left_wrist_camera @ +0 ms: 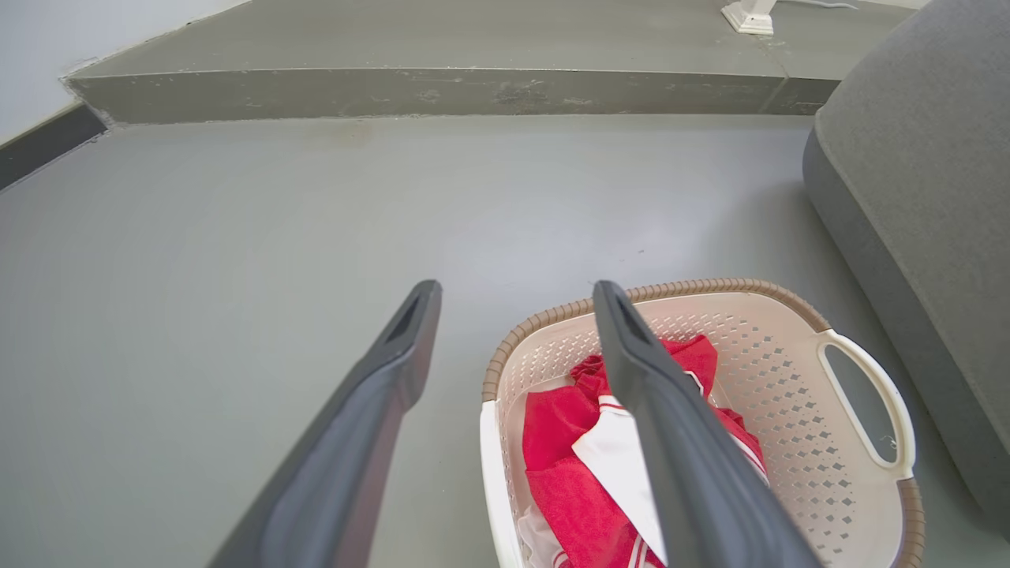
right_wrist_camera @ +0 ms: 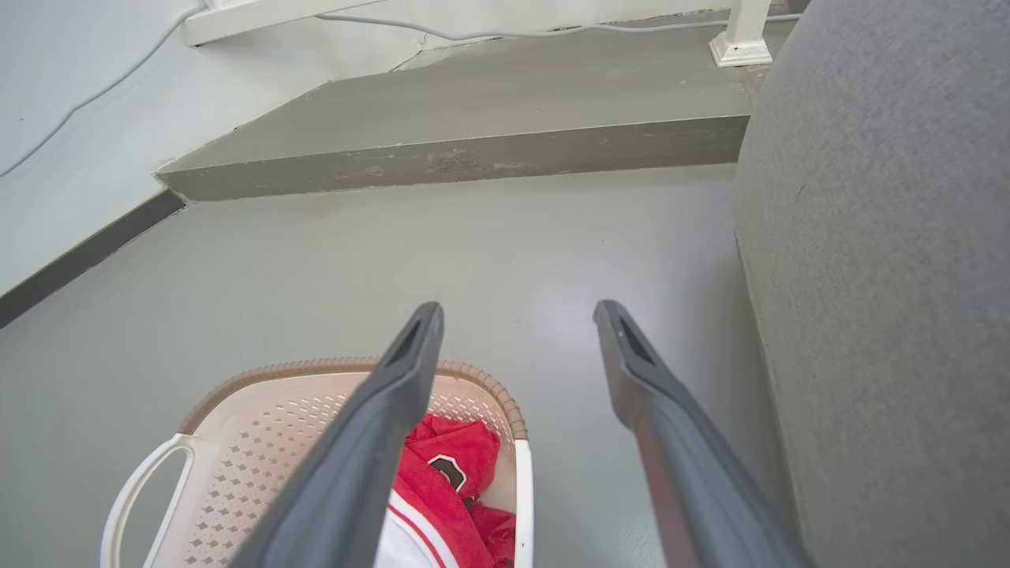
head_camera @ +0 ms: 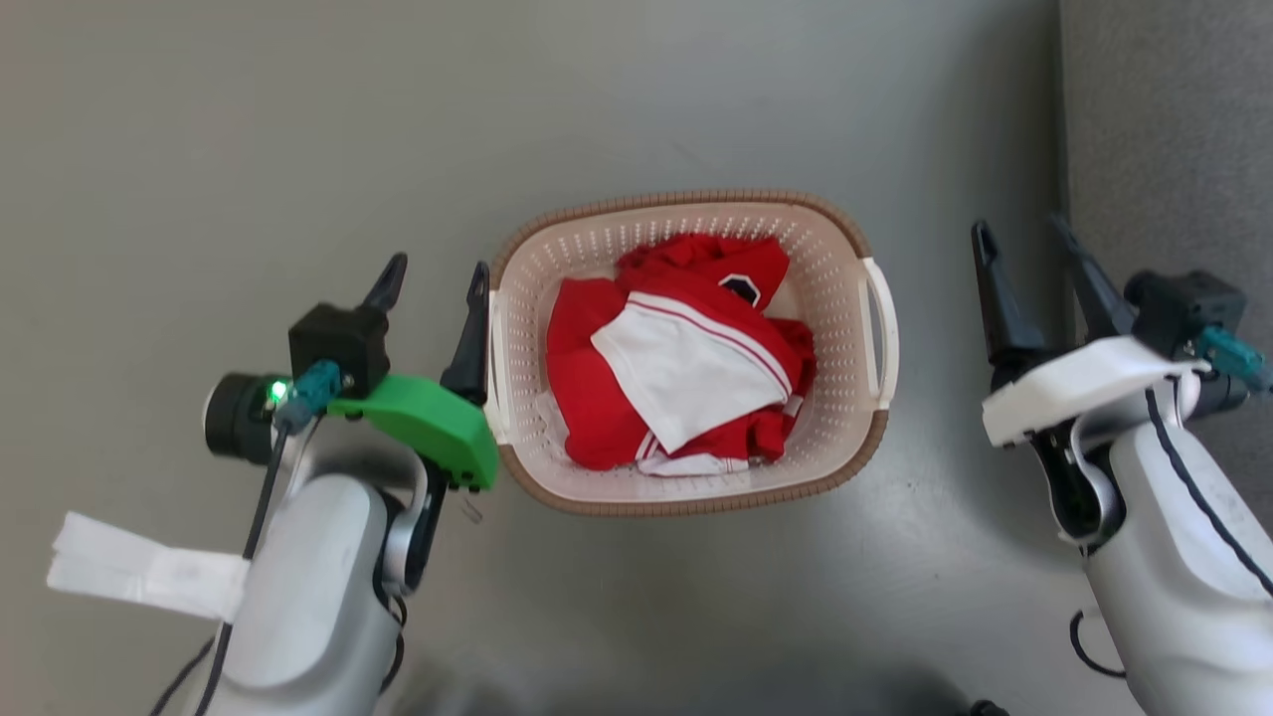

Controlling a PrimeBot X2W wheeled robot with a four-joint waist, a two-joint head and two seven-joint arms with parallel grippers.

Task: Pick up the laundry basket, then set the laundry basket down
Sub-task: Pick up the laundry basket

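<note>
Left gripper (head_camera: 440,267) beside laundry basket (head_camera: 696,198) with clothes (head_camera: 676,368)

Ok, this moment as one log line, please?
laundry basket: on floor, red-white clothes inside | left gripper: open, beside it | right gripper: open, apart

Both pale forearms reach fwd at approx. the same level, L gripper (head_camera: 439,267) & R gripper (head_camera: 1021,227) each w/ fingers spread apart, empty, tips pointing ahead.
</note>
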